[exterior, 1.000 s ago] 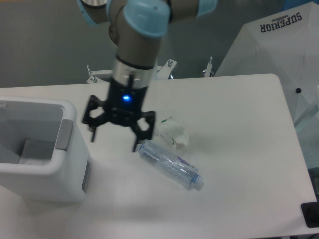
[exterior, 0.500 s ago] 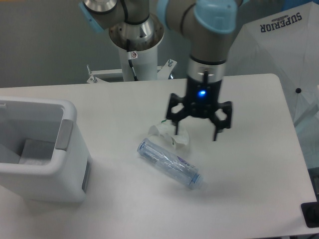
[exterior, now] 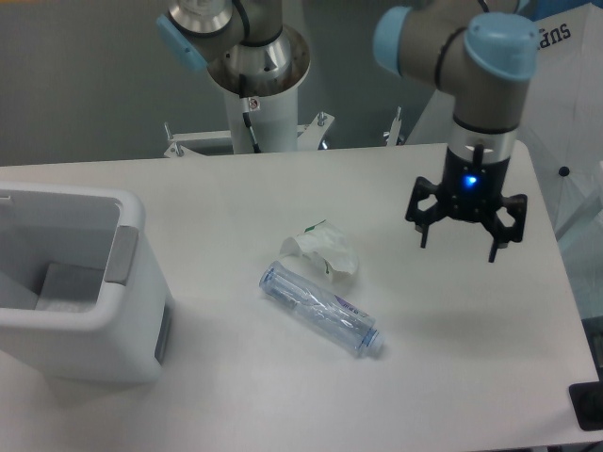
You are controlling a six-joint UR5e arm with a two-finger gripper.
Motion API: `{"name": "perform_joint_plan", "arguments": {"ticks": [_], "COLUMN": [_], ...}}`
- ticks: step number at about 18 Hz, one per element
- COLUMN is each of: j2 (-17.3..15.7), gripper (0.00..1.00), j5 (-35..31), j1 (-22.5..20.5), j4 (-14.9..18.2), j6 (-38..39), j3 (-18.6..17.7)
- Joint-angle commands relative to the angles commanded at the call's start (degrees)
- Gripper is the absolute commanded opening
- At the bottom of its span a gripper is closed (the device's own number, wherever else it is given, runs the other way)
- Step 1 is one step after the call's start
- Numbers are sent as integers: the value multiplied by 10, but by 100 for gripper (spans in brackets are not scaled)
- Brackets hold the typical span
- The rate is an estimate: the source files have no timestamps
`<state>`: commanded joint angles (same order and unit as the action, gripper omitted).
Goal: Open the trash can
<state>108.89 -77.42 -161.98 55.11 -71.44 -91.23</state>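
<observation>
A: Trash can [exterior: 71, 282] sits at the far left of the desk [exterior: 452, 377], partly cut off by the frame edge. Big white boxy thing, rounded corners.

B: Handling?

A: Rigid plastic, thin walls, smooth and a bit slick. Looks light for its size, so my guess is a sideways shove could slide it across the desk. Not fragile.

B: Where to take hold?

A: I wouldn't grip it at all. The grey strip [exterior: 121, 254] on the right-hand rim reads as the push-button; press straight down there so the body stays put. The walls are too wide for the claw anyway.

B: Is it open?

A: The top is open, you can see down inside to a grey patch on the bottom. The lid itself I can't make out for sure; maybe the thin white edge at the far left. So the task looks done or close to it.

B: Orientation?

A: Upright, mouth facing up. Button side faces the middle of the desk. Long axis, can't tell for sure, since the left part is out of view.

B: Claw?

A: Claw [exterior: 456, 247] is spread apart, empty, pointing down, hovering over the right side of the desk, well apart from the can. A crumpled wrapper [exterior: 322, 254] and a clear plastic bottle [exterior: 320, 309] lie between them.
</observation>
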Motion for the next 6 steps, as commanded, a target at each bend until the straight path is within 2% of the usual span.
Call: {"name": "perform_joint_plan", "arguments": {"ticks": [6], "j2": [14], "gripper": [100], "j5": [-89], "j1": [3], "j4": [1], "j6": [-35], "j3": [-15]}}
